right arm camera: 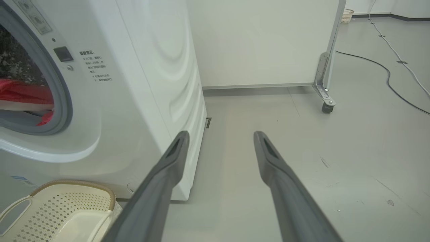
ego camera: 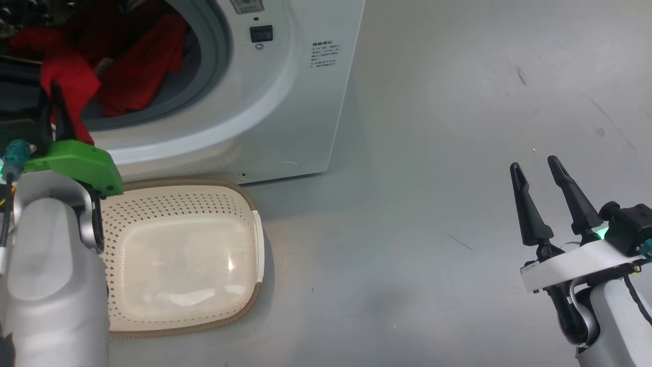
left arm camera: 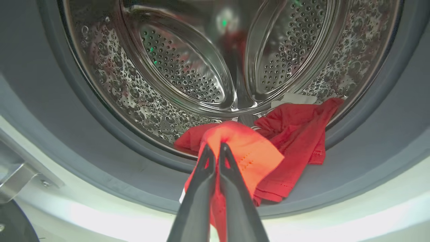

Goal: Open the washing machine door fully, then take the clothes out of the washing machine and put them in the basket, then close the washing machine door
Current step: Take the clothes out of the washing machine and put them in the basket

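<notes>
**Pinching the red clothes (left arm camera: 295, 134) at the washing machine (ego camera: 285, 102) mouth**

Left pincer (left arm camera: 215, 148), fingers pressed together, grips a soft crumpled fold spilling over the grey rubber seal (left arm camera: 100, 158), lower centre. Right pincer (ego camera: 534, 163) stands spread, lower right. Perforated cream basket (ego camera: 178, 204) sits lower left.

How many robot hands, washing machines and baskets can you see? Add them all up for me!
Robot hands: 2 (left hand, right hand)
Washing machine: 1
Baskets: 2 (cream basket in front of the machine, small far basket across the floor)
Total: 5
</notes>
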### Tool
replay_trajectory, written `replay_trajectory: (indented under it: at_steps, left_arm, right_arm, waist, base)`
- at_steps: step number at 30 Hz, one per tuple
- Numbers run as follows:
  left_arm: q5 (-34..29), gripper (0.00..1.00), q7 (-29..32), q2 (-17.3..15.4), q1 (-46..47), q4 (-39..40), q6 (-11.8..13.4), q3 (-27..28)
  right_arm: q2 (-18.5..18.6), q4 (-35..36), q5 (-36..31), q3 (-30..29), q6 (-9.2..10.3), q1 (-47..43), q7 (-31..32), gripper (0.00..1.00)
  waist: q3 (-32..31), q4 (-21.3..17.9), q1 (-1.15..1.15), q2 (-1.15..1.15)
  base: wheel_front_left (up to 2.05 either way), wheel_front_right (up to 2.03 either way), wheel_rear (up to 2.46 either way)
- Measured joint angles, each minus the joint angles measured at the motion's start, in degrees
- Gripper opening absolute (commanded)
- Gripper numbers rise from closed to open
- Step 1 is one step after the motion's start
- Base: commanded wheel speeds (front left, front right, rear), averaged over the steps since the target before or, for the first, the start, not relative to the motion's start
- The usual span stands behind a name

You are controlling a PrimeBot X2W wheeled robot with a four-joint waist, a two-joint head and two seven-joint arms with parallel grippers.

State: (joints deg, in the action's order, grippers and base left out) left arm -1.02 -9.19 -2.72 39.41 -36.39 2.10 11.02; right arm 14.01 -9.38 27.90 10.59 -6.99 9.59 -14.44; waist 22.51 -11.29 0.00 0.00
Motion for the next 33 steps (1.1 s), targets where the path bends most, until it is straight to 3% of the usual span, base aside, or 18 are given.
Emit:
replay_trajectory:
  at_steps: [11,18,33]
  left_arm:
    - [2.9,0.0,-4.3,0.7,-6.8,-0.2,-2.6,-0.6]
    - [3.5,0.0,-5.0,1.2,-10.0,2.7,-5.5,-2.7]
    - [3.5,0.0,-5.3,1.2,-14.1,19.1,-6.5,-7.0]
  right_arm:
    - [-0.3,-0.5,-0.6,-1.7,0.0,-3.6,0.0,1.0]
    - [-0.7,-0.6,-1.3,-2.2,0.0,-6.4,0.0,1.0]
    - [-1.7,-0.5,-2.9,-1.6,0.0,-8.8,0.0,1.0]
  waist:
    - [-6.9,4.1,0.0,0.0]
    - [-10.7,6.8,0.0,0.0]
    - [-15.9,10.4,0.0,0.0]
  base:
    - [0.0,0.0,0.0]
    - [0.0,0.0,0.0]
    - [0.0,0.0,0.0]
